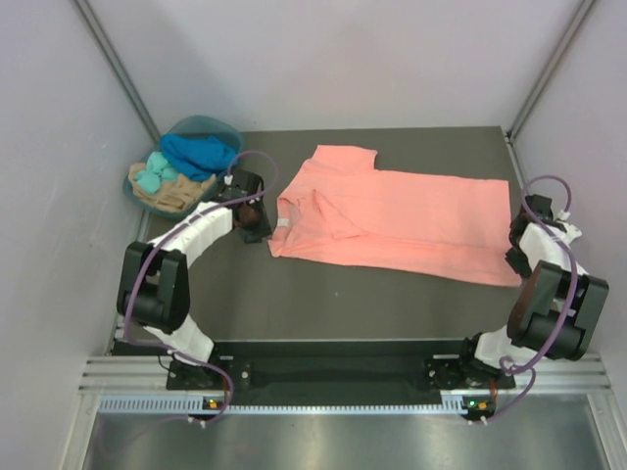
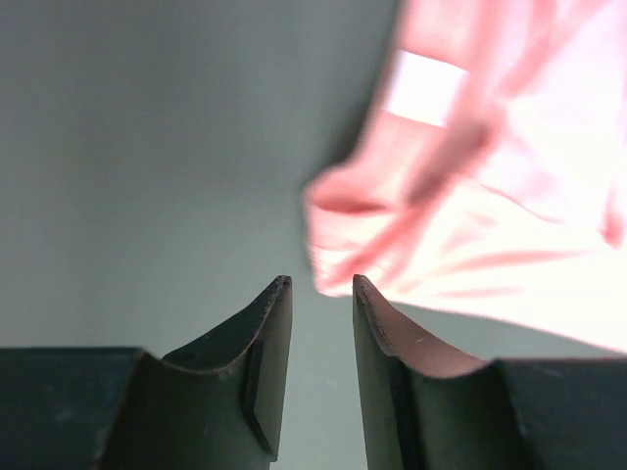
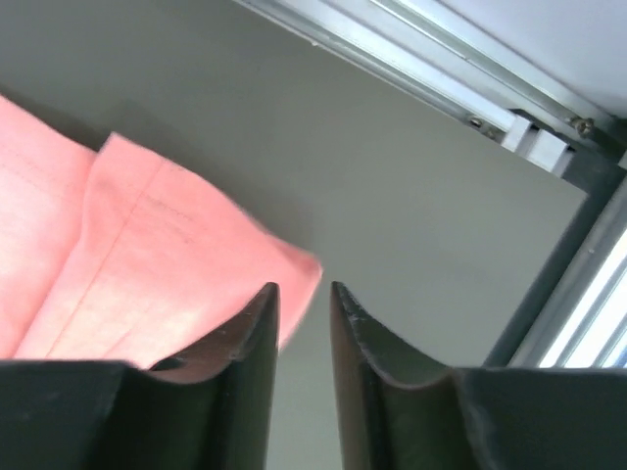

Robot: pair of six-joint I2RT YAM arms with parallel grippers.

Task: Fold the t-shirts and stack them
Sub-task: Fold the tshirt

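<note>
Dark tabletop (image 1: 343, 304), pale walls (image 1: 343, 59); salmon-pink t-shirt (image 1: 392, 215) lies spread; left end effector (image 2: 321, 284) and right end effector (image 3: 305, 287) slightly parted, empty

Black-and-white arms (image 1: 201, 233), purple cables (image 1: 257, 157), seemingly black curved fingers (image 2: 263, 343).

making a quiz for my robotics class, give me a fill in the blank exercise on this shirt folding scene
1. The t-shirt lying on the table is coloured ____.
2. Beside the blue shirt and the turquoise shirt, the round basket holds a ____ one.
3. The left gripper and right gripper both stand ____, gripping nothing.
Missing words: pink; tan; open.
</note>
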